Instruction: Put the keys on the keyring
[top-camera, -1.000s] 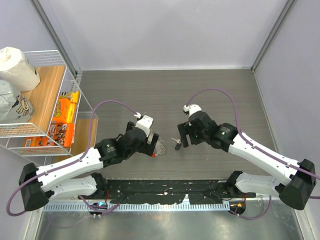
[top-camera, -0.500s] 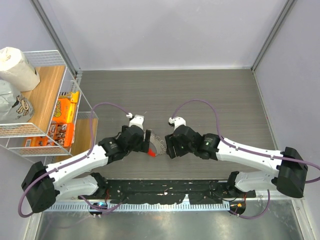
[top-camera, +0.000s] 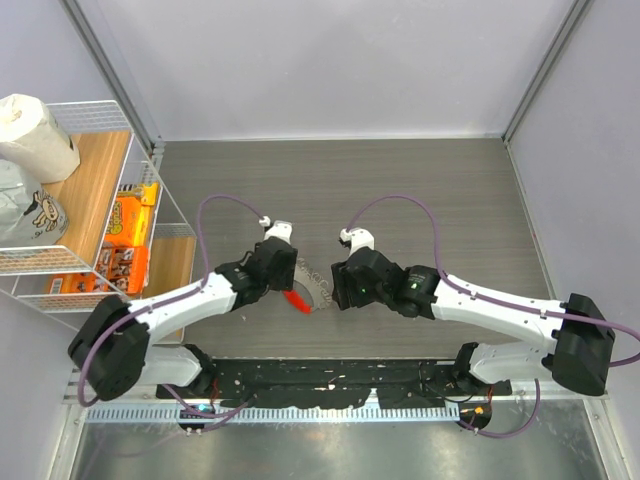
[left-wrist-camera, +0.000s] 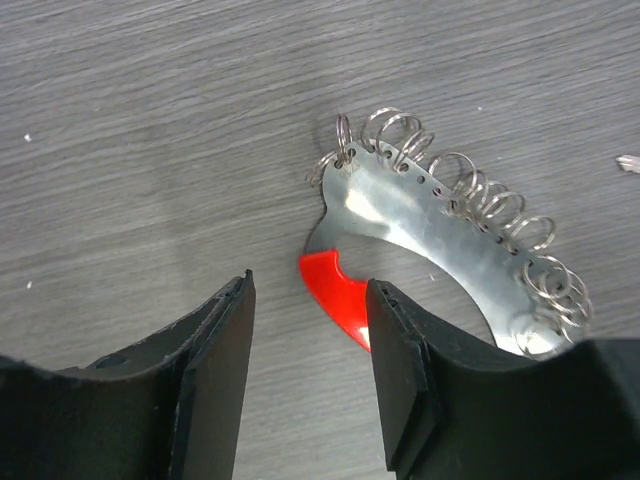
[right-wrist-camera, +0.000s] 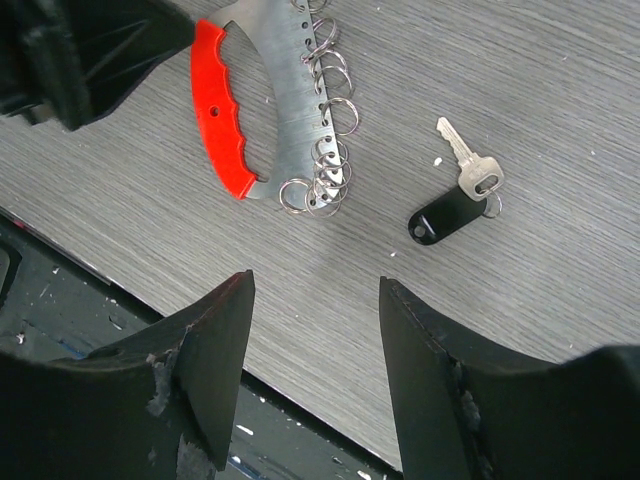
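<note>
**Top external view: both grippers low over the keyring, neither holding anything**

Your left gripper (top-camera: 288, 272) and right gripper (top-camera: 341, 287) face each other close above the grey table (top-camera: 430, 180), with the keyring (top-camera: 303, 291) lying flat between them.

Left wrist view: your left gripper (left-wrist-camera: 310, 287) has its fingers about half apart, with table and part of the keyring's red grip showing in the gap. The keyring (left-wrist-camera: 400, 215) lies just past the fingertips. Its red grip (left-wrist-camera: 335, 290) comes nearest, running up against the inner edge of one finger (you cannot tell from here whether they touch). The curved silver plate sweeps away beyond it, and small split rings (left-wrist-camera: 480, 195) are strung along its outer edge.

Right wrist view: your right gripper (right-wrist-camera: 315, 282) is also partly spread and holds nothing. Ahead of it, off one fingertip, lies the keyring (right-wrist-camera: 275, 110). Off the other fingertip lies the key (right-wrist-camera: 470, 170), silver and flat on the table, joined to a black tag (right-wrist-camera: 445, 218). The key is near the keyring but apart from it, and is on none of the split rings.
</note>
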